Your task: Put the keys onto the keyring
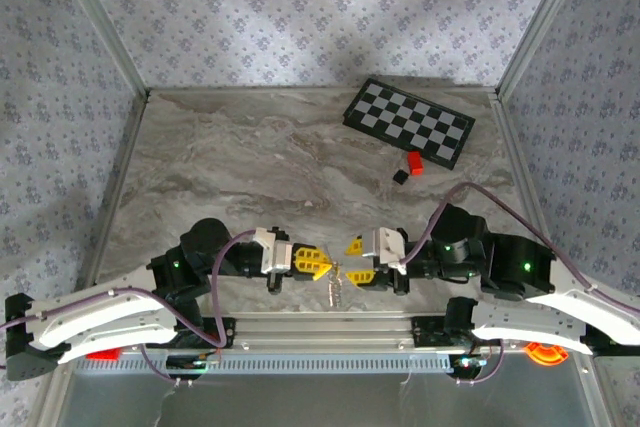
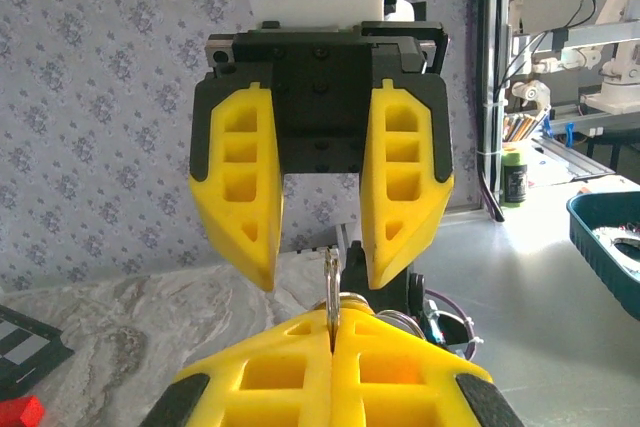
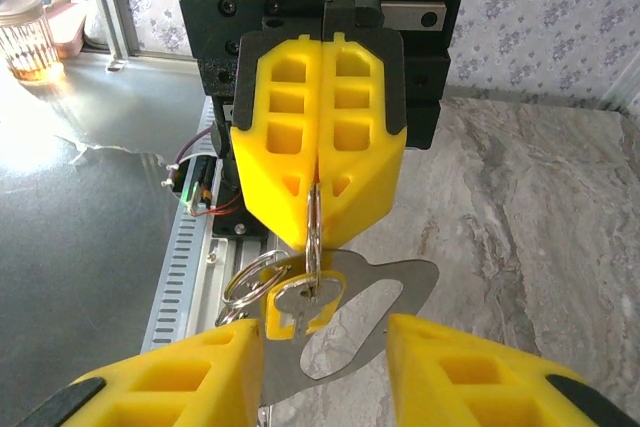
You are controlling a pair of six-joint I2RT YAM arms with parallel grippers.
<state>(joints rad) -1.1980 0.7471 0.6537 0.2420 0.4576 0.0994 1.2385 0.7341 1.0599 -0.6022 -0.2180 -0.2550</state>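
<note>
My left gripper (image 2: 333, 325) is shut on the keyring (image 2: 331, 282), a thin metal ring seen edge-on and standing up between its yellow fingertips. Seen from the right wrist, the left gripper (image 3: 313, 235) points down at the camera. The keyring (image 3: 314, 222) hangs from it, carrying a silvery key (image 3: 300, 305), a flat metal tag (image 3: 400, 292) with an oval hole, and smaller rings (image 3: 250, 282). My right gripper (image 3: 325, 335) is open, its fingers either side of the hanging cluster and not touching it. From above, the left gripper (image 1: 318, 264) and the right gripper (image 1: 357, 260) face each other with a gap between their tips, with the keys (image 1: 335, 289) dangling below.
A checkerboard (image 1: 408, 122) lies at the back right, with a small red block (image 1: 416, 162) and a black block (image 1: 400, 176) beside it. The aluminium rail (image 1: 330, 327) runs along the near edge, right under the grippers.
</note>
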